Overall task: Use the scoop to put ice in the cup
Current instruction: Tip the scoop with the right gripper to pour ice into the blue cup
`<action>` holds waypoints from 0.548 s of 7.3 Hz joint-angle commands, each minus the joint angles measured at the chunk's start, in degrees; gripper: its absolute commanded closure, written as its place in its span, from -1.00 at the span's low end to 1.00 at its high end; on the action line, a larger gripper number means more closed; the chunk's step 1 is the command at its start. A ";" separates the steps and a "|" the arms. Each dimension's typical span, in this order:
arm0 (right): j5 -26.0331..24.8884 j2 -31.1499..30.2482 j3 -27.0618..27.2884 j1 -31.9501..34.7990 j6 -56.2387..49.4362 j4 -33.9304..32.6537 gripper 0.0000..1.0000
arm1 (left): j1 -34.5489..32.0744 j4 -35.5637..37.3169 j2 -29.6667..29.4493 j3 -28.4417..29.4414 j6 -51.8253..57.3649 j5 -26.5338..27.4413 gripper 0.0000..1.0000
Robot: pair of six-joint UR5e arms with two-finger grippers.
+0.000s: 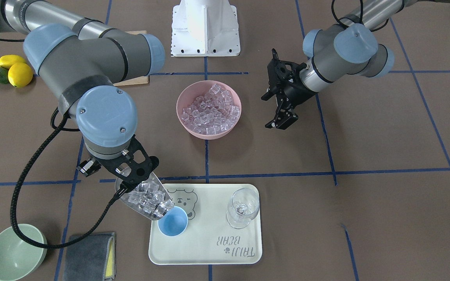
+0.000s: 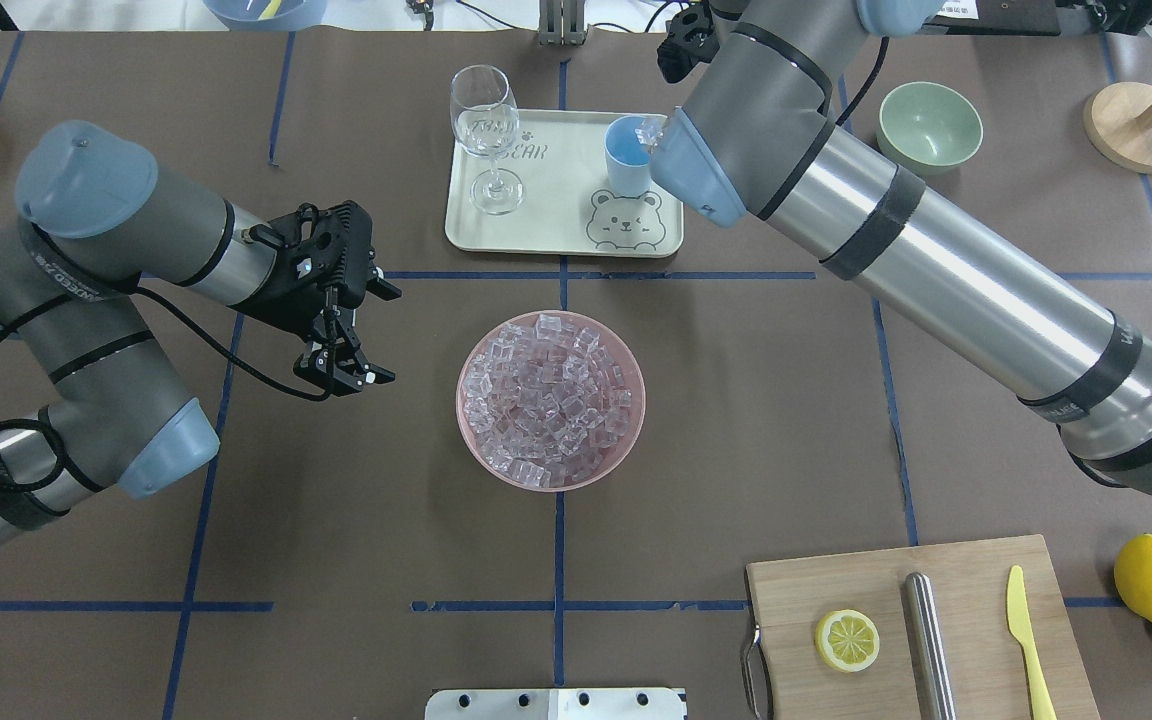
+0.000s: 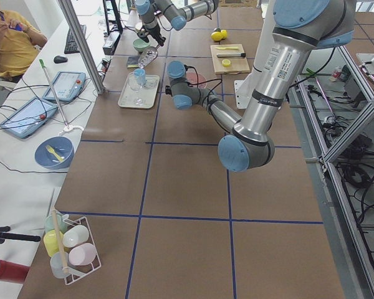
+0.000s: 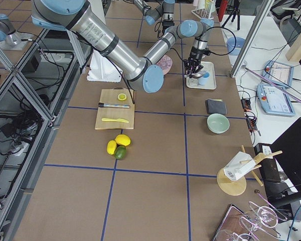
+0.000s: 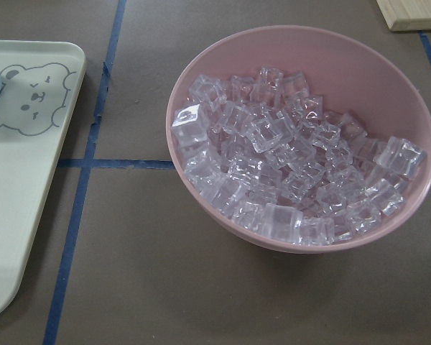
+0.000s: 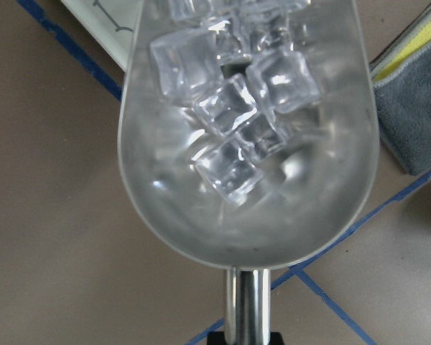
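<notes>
My right gripper (image 1: 129,177) is shut on the rod handle of the steel scoop (image 1: 147,199). The scoop is tilted down, with its lip right over the rim of the light-blue cup (image 1: 173,222). Several clear ice cubes (image 6: 233,122) lie in the scoop's trough (image 6: 248,215). The cup stands on the pale tray (image 1: 209,249), partly hidden by my right arm in the overhead view (image 2: 626,150). A pink bowl (image 1: 208,132) full of ice (image 2: 548,400) sits at the table's middle. My left gripper (image 2: 341,370) is open and empty, hovering beside that bowl.
A clear stemmed glass (image 1: 242,207) stands on the tray beside the cup. A pale green bowl (image 1: 14,253) and a grey cloth (image 1: 90,255) lie near the tray. A cutting board (image 2: 936,620) with a lemon slice, a steel cylinder and a knife lies at the robot's right.
</notes>
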 commanded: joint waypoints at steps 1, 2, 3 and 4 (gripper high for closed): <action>-0.87 2.81 -4.31 0.00 -1.77 -1.22 1.00 | 0.06 0.02 -0.02 -0.01 0.00 0.00 -1.00; -0.87 2.82 -4.59 0.00 -1.86 -1.40 1.00 | 0.06 0.02 0.07 -0.09 0.00 0.00 -1.00; -0.96 3.17 -5.03 -0.08 -2.30 -1.57 1.00 | 0.06 0.02 0.07 -0.09 0.00 0.00 -1.00; -2.09 4.65 -6.78 -0.08 -3.26 -2.18 1.00 | 0.06 -0.07 0.07 -0.09 0.00 0.00 -1.00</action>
